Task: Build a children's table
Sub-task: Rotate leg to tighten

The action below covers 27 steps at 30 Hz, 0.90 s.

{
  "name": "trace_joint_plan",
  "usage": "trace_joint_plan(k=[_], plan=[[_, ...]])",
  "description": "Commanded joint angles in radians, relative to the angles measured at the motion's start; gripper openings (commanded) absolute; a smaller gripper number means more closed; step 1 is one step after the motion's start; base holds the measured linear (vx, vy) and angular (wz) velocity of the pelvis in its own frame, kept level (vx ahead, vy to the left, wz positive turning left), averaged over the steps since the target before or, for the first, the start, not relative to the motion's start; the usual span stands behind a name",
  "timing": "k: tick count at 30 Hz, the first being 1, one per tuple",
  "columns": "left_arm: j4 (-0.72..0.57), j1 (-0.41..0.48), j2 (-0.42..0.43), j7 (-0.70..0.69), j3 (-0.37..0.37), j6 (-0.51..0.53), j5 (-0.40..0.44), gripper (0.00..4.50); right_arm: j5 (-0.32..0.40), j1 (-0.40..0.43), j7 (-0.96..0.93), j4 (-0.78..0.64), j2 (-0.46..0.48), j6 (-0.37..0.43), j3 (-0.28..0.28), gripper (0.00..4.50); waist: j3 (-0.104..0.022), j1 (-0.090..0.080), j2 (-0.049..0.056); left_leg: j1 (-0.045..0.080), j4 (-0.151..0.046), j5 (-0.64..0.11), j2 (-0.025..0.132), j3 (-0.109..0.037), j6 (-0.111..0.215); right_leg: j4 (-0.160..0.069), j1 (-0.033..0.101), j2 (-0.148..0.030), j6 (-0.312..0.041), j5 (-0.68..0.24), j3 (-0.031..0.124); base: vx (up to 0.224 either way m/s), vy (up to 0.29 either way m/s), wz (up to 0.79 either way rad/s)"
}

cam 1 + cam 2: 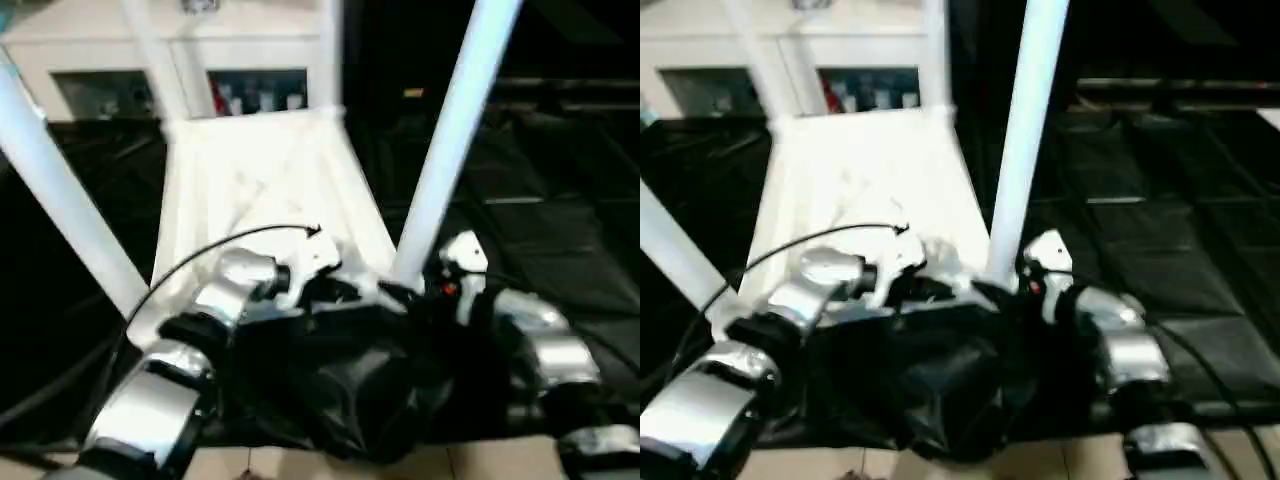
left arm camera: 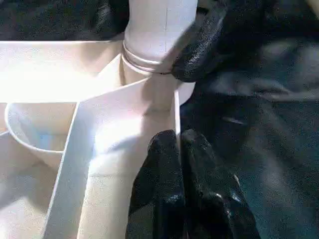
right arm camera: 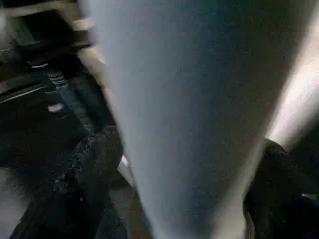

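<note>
Four legs appear to stand up from the upturned tabletop (image 1: 270, 180), which lies ribbed side up on the black-covered floor in front of me. My left hand (image 2: 182, 164) pinches the tabletop's thin edge wall at the near right corner socket. My right hand (image 3: 184, 194) straddles that corner's leg (image 1: 450, 140); whether it clamps it, I cannot tell. Seating this leg and turning the table over seems left.
</note>
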Motion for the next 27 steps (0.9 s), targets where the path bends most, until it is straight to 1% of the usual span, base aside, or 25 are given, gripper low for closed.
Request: trace_joint_plan(k=[1,2,4,5,6,8,10,11,12,15,16,19,20,21,22,23,24,25,26,27], plan=[[-0.031,0.007,0.0,-0.074,-0.022,-0.008,-0.022,0.0,0.01,0.001,0.075,-0.021,-0.015,0.025,0.03,3.63,-0.064,0.005,-0.016,0.017,-0.058,-0.119,0.075,-0.035,0.142,-0.056,0.051,-0.086,-0.276,-0.071,0.048,0.0,0.0,0.0],[-0.031,0.007,0.0,-0.074,-0.022,-0.008,-0.022,0.0,0.01,0.001,0.075,-0.021,-0.015,0.025,0.03,3.63,-0.065,0.007,-0.016,0.017,-0.057,-0.116,0.075,-0.034,0.142,-0.055,0.05,-0.085,-0.276,-0.065,0.048,0.0,0.0,0.0],[-0.059,0.024,0.025,-0.14,-0.027,0.011,-0.034,0.0,0.009,0.0,0.136,-0.016,-0.06,0.041,0.035,3.63,-0.062,0.016,-0.015,0.02,-0.058,-0.126,0.076,-0.034,0.131,-0.057,0.047,-0.086,-0.275,-0.087,0.048,0.0,0.0,0.0],[-0.061,0.025,0.026,-0.142,-0.027,0.011,-0.034,0.0,0.01,0.0,0.14,-0.017,-0.063,0.043,0.036,3.63,-0.062,0.017,-0.015,0.019,-0.059,-0.131,0.076,-0.034,0.126,-0.057,0.048,-0.086,-0.273,-0.094,0.048,0.0,0.0,0.0],[-0.068,0.03,0.033,-0.151,-0.025,0.012,-0.037,0.0,0.015,0.004,0.161,-0.028,-0.073,0.051,0.041,3.39,-0.061,0.017,-0.016,0.02,-0.06,-0.141,0.077,-0.035,0.113,-0.059,0.049,-0.086,-0.268,-0.114,0.048,0.0,0.0,0.0],[-0.07,0.032,0.034,-0.154,-0.025,0.013,-0.037,0.0,0.016,0.005,0.168,-0.032,-0.075,0.054,0.042,3.39,-0.061,0.018,-0.017,0.019,-0.061,-0.147,0.077,-0.036,0.109,-0.059,0.05,-0.088,-0.266,-0.12,0.048,0.0,0.0,0.0],[-0.075,0.035,0.036,-0.159,-0.024,0.016,-0.038,0.0,0.016,0.008,0.175,-0.039,-0.077,0.057,0.044,3.08,-0.061,0.016,-0.018,0.019,-0.061,-0.152,0.075,-0.036,0.101,-0.061,0.05,-0.089,-0.261,-0.136,0.048,0.0,0.0,0.0],[-0.077,0.036,0.038,-0.162,-0.025,0.017,-0.04,0.0,0.02,0.008,0.177,-0.042,-0.076,0.061,0.045,2.98,-0.062,0.017,-0.018,0.019,-0.06,-0.148,0.075,-0.036,0.101,-0.06,0.051,-0.088,-0.261,-0.131,0.048,0.0,0.0,0.0],[-0.08,0.038,0.038,-0.163,-0.024,0.018,-0.041,0.0,0.026,0.008,0.178,-0.043,-0.072,0.065,0.043,2.92,-0.063,0.016,-0.015,0.019,-0.06,-0.139,0.075,-0.036,0.102,-0.059,0.05,-0.087,-0.261,-0.117,0.048,0.0,0.0,0.0],[-0.08,0.038,0.036,-0.151,-0.021,0.013,-0.04,0.0,0.033,0.015,0.177,-0.052,-0.062,0.071,0.043,2.75,-0.064,0.015,-0.016,0.018,-0.058,-0.124,0.074,-0.036,0.111,-0.055,0.05,-0.085,-0.268,-0.087,0.047,0.0,0.0,0.0],[-0.08,0.038,0.036,-0.151,-0.021,0.013,-0.04,0.0,0.033,0.015,0.177,-0.052,-0.062,0.071,0.043,2.66,-0.064,0.015,-0.016,0.019,-0.058,-0.128,0.074,-0.036,0.111,-0.057,0.05,-0.086,-0.267,-0.094,0.047,0.0,0.0,0.0],[-0.059,0.027,0.022,-0.08,-0.011,0.003,-0.026,0.0,0.026,0.026,0.13,-0.054,-0.042,0.07,0.035,2.58,-0.063,0.015,-0.016,0.02,-0.058,-0.136,0.074,-0.035,0.104,-0.06,0.049,-0.086,-0.263,-0.114,0.047,0.0,0.0,0.0],[-0.02,0.005,-0.001,0.05,0.005,0.003,-0.002,0.0,-0.019,0.031,0.001,-0.018,-0.008,0.045,0.023,2.57,-0.062,0.013,-0.017,0.019,-0.059,-0.142,0.075,-0.036,0.096,-0.06,0.047,-0.086,-0.258,-0.123,0.048,0.0,0.0,0.0],[-0.007,-0.002,-0.008,0.089,0.01,0.004,0.004,0.0,-0.036,0.03,-0.046,-0.001,0.003,0.034,0.019,2.56,-0.06,0.011,-0.017,0.02,-0.061,-0.152,0.074,-0.036,0.088,-0.063,0.045,-0.086,-0.255,-0.14,0.047,0.0,0.0,0.0],[-0.007,-0.002,-0.008,0.089,0.01,0.004,0.004,0.0,-0.036,0.03,-0.046,-0.001,0.003,0.034,0.019,2.56,-0.057,0.006,-0.018,0.023,-0.063,-0.188,0.07,-0.038,0.067,-0.072,0.046,-0.087,-0.241,-0.208,0.045,0.0,0.0,0.0],[0.009,-0.014,-0.024,0.152,0.022,0.005,0.007,0.0,-0.057,0.026,-0.14,0.032,0.028,0.031,0.003,2.56,-0.057,0.005,-0.02,0.023,-0.063,-0.194,0.069,-0.039,0.063,-0.076,0.048,-0.089,-0.23,-0.242,0.045,0.0,0.0,0.0],[0.026,-0.029,-0.059,0.24,0.041,0.008,0.004,0.0,-0.071,0.03,-0.295,0.064,0.079,0.042,-0.03,2.54,-0.051,0.001,-0.016,0.022,-0.066,-0.217,0.069,-0.039,0.049,-0.083,0.041,-0.089,-0.213,-0.308,0.048,0.0,0.0,0.0],[0.034,-0.037,-0.083,0.288,0.051,0.011,0.0,0.0,-0.073,0.037,-0.385,0.071,0.115,0.056,-0.051,2.54,-0.049,-0.007,-0.018,0.026,-0.071,-0.254,0.068,-0.045,0.025,-0.092,0.042,-0.091,-0.193,-0.379,0.045,0.0,0.0,0.0],[0.035,-0.038,-0.088,0.294,0.052,0.011,-0.001,0.0,-0.073,0.039,-0.399,0.07,0.122,0.059,-0.055,2.54,-0.048,-0.013,-0.018,0.025,-0.074,-0.269,0.068,-0.047,0.016,-0.093,0.042,-0.09,-0.183,-0.404,0.045,0.0,0.0,0.0],[0.034,-0.038,-0.089,0.293,0.052,0.011,-0.001,0.0,-0.072,0.04,-0.401,0.068,0.125,0.059,-0.055,2.54,-0.048,-0.022,-0.02,0.027,-0.077,-0.291,0.066,-0.05,0.007,-0.098,0.042,-0.088,-0.165,-0.435,0.044,0.0,0.0,0.0]])
